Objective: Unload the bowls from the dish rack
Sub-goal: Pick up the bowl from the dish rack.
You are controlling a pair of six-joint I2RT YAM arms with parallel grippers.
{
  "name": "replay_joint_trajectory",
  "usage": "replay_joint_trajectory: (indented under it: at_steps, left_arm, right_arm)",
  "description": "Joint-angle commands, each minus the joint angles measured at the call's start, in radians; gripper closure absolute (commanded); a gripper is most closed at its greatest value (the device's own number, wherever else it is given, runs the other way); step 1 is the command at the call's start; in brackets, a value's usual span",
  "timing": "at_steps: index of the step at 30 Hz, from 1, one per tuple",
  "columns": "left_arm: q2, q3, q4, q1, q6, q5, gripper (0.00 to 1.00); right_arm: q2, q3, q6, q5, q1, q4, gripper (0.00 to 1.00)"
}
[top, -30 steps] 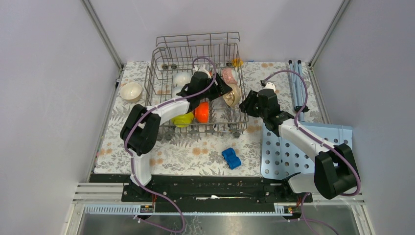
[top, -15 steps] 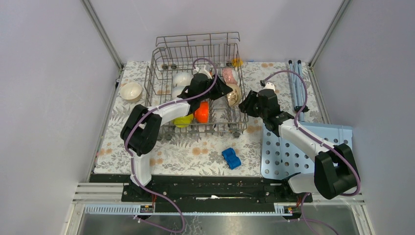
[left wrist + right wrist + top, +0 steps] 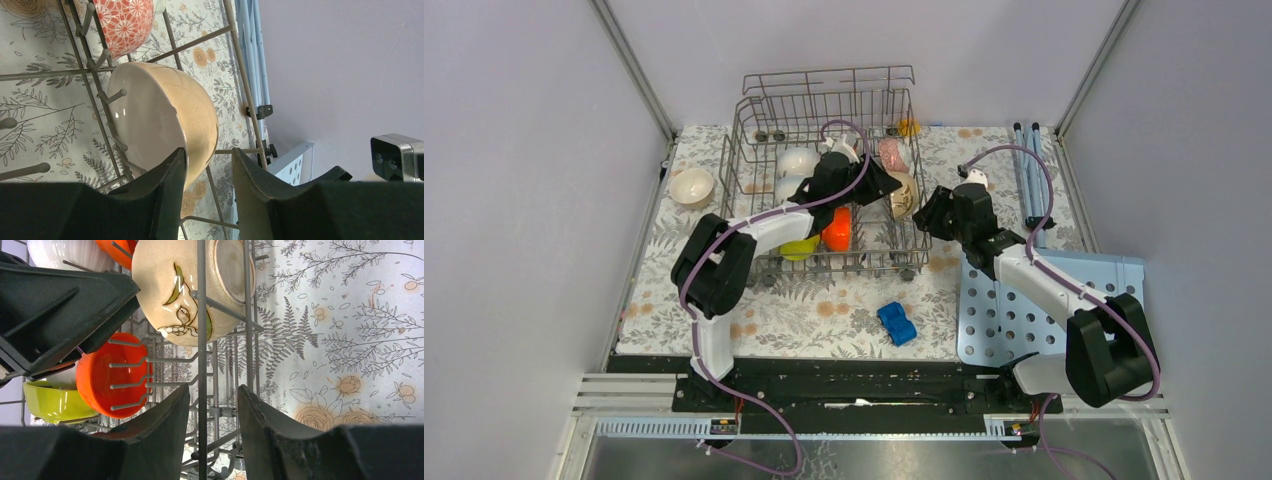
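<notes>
- A robot lab test cell.
- Plain pale wall panels (image 3: 514, 200) on metal posts (image 3: 634, 70) stand left of the left tool (image 3: 890, 190) and right of the right tool (image 3: 922, 212).
- The arm bases (image 3: 714, 345) are bolted to a black rail (image 3: 874, 385), nearer than both tools.

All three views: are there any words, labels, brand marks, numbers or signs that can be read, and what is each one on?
None can be read in any view.
The beige bowl carries only a painted leaf motif, with no lettering.
The red patterned bowl carries only flowers.
The tablecloth carries only drawn plants.
The blue toy car is too small to show any marking.
</notes>
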Motion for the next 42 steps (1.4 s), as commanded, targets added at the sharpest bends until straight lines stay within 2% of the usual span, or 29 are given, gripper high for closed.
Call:
replay_joint_trajectory:
  at_steps: [1,10,14,25,28,31,38,42]
  left_arm:
    - [0.013,0.01,0.157,-0.016,-0.04,0.092,0.58]
    - [0.057,0.032,0.179,-0.016,-0.061,0.137,0.57]
    - [0.061,0.026,0.199,-0.016,-0.062,0.142,0.59]
    - [0.069,0.021,0.264,-0.016,-0.069,0.166,0.82]
    - [0.066,0.018,0.286,-0.016,-0.071,0.175,0.91]
    - [0.059,0.017,0.3,-0.015,-0.067,0.182,1.0]
    - [0.027,-0.014,0.369,-0.014,-0.069,0.191,1.0]
    - [0.008,-0.043,0.404,-0.016,-0.073,0.196,1.0]
  right_arm:
    - [-0.04,-0.015,0.009,-0.006,-0.012,0.035,0.53]
    - [-0.045,-0.034,0.014,-0.006,-0.02,0.044,0.53]
    - [-0.043,-0.036,0.016,-0.03,-0.023,0.049,0.53]
    - [-0.054,-0.044,0.018,-0.045,-0.028,0.057,0.53]
    - [-0.063,-0.042,0.02,-0.047,-0.03,0.052,0.52]
    - [-0.078,-0.039,0.016,-0.04,-0.031,0.038,0.48]
    - [-0.126,-0.022,0.003,-0.013,-0.036,-0.022,0.28]
    - [-0.151,-0.013,-0.006,0.026,-0.039,-0.052,0.25]
